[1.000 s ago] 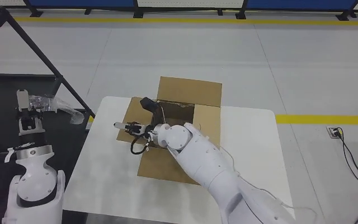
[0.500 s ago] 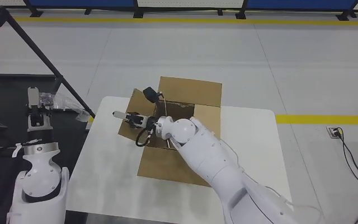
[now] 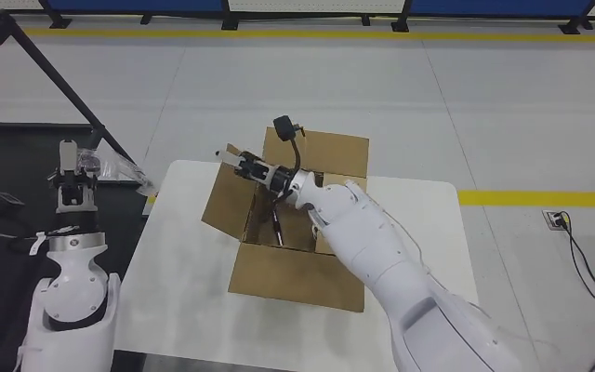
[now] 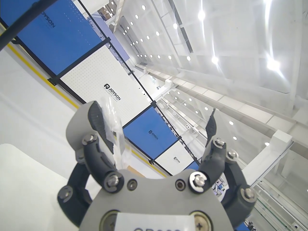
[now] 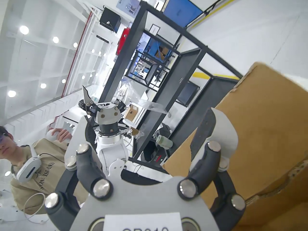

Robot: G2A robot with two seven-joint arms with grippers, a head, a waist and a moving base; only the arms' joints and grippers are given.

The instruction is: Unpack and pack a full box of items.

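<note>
A brown cardboard box (image 3: pixel 297 272) stands open on the white table (image 3: pixel 172 279). Its left flap (image 3: pixel 226 195) is raised. My right gripper (image 3: pixel 234 156) is open at that flap's top far corner. In the right wrist view the flap (image 5: pixel 259 126) lies against one finger (image 5: pixel 209 131) of the right gripper (image 5: pixel 146 133). A dark item (image 3: pixel 276 223) lies inside the box. My left gripper (image 3: pixel 68 153) points upward off the table's left side. It (image 4: pixel 154 111) is open, with a clear plastic bag (image 4: pixel 113 121) clinging to one pad.
A black frame rack (image 3: pixel 84 112) and a dark surface (image 3: pixel 28 195) stand left of the table. The clear bag (image 3: pixel 116 167) hangs beside the rack's post. Bare tabletop lies left and right of the box.
My right gripper swung from the box's left side toward the back, and the left flap rose from flat to raised. My left gripper shifted slightly farther from me.
</note>
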